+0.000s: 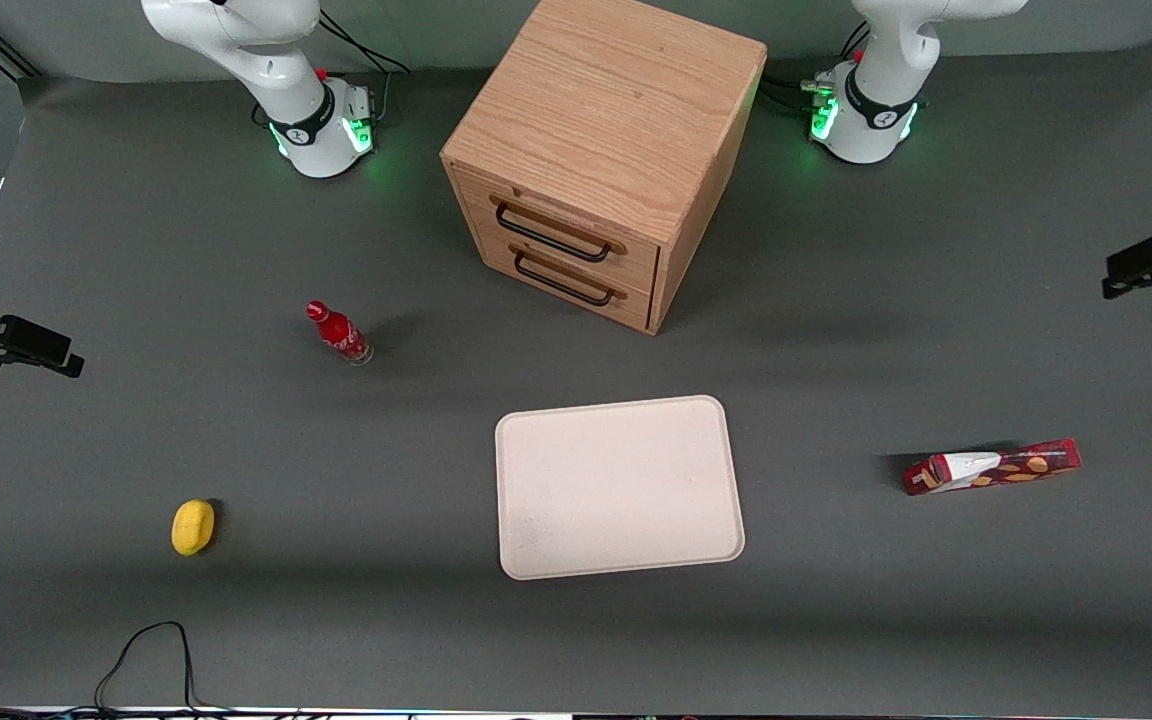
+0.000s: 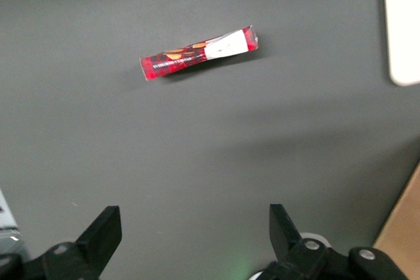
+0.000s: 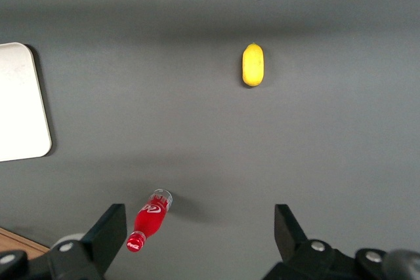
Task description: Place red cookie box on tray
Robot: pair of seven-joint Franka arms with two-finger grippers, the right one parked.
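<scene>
The box (image 1: 992, 467) lies flat on the grey table (image 1: 836, 600), toward the working arm's end, well apart from the tray (image 1: 619, 487). Its white wedge patch sits at the end nearer the tray, with cookie pictures along the rest. In the left wrist view the box (image 2: 199, 52) lies alone on the mat, slightly slanted, with nothing touching it, and a corner of the tray (image 2: 401, 24) shows at the edge.

The gripper (image 2: 195, 237) hangs high above the table, over bare mat, clear of the box; its 2 fingers (image 2: 105, 227) are spread wide with nothing between them. In the front view it (image 1: 1151, 262) shows at the frame's edge.

The tray rests flat with nothing on it, nearer the front camera than the cabinet (image 1: 601, 150), whose 2 drawers are closed. A bottle (image 1: 339, 333) stands toward the parked arm's end, and a lemon (image 1: 193, 526) lies nearer the camera than the bottle.
</scene>
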